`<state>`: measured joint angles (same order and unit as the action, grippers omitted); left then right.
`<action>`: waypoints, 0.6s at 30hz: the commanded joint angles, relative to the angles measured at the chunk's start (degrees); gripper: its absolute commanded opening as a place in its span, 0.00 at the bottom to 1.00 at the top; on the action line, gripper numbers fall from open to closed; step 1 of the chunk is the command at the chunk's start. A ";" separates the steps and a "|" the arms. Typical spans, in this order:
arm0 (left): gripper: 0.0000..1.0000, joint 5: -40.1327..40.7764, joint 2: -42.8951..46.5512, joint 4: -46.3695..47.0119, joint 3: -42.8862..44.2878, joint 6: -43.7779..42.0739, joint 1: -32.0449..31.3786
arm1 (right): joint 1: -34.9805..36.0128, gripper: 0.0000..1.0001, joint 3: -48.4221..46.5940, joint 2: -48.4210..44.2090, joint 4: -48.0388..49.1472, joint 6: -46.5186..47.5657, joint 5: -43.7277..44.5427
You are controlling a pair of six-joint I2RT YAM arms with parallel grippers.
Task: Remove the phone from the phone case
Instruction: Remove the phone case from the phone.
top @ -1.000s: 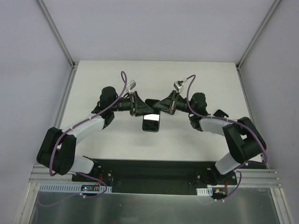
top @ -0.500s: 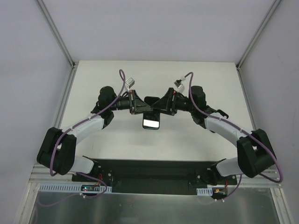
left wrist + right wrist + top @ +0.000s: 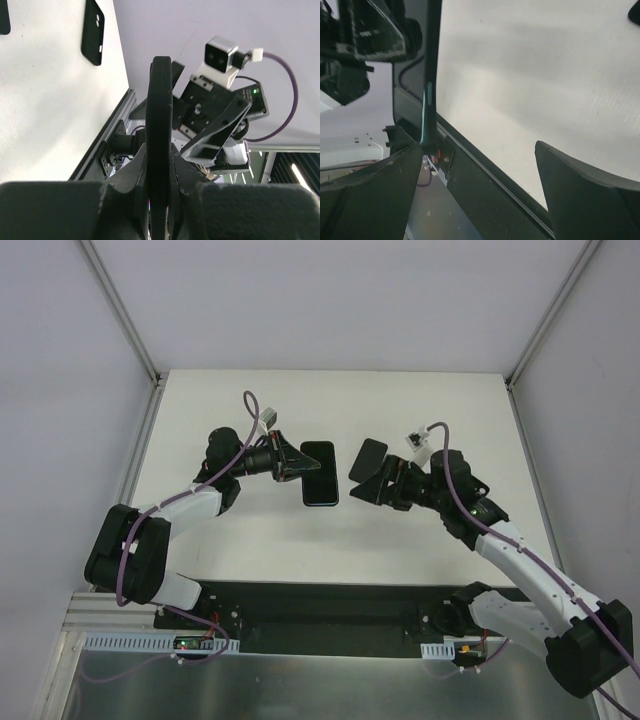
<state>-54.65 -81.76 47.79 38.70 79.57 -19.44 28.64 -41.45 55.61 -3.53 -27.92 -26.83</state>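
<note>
My left gripper (image 3: 298, 468) is shut on one edge of the black phone (image 3: 320, 475) and holds it above the table, screen up. In the left wrist view the phone (image 3: 160, 115) shows edge-on, pinched between the jaws. The empty black phone case (image 3: 367, 457) lies to the right of the phone; the camera cutout in the left wrist view (image 3: 93, 31) is on another black item. My right gripper (image 3: 362, 486) hovers just beside the case, open with nothing between its fingers (image 3: 590, 195). From the right wrist the phone (image 3: 431, 65) is a thin vertical strip at upper left.
The white table (image 3: 250, 530) is walled by grey panels with metal rails left (image 3: 135, 450) and right (image 3: 530, 455). A black base plate (image 3: 320, 605) runs along the near edge, seen also as a dark band (image 3: 485, 200).
The right gripper has opened and drawn back to the right. The left gripper has held the phone nearly still. The case now lies apart from the phone.
</note>
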 commanded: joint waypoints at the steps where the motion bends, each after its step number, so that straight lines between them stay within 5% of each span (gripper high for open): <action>1: 0.00 1.30 1.07 5.38 1.91 0.76 0.11 | 5.53 0.96 0.67 -0.95 -4.64 0.50 6.52; 18: 0.00 1.30 2.13 5.38 1.20 0.94 0.11 | 8.71 0.96 -4.34 3.80 -2.19 0.41 6.53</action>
<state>-53.45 -81.76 47.77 38.70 79.99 -19.44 36.56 -42.13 58.89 -7.84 -27.79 -20.36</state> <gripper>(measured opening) 0.110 0.960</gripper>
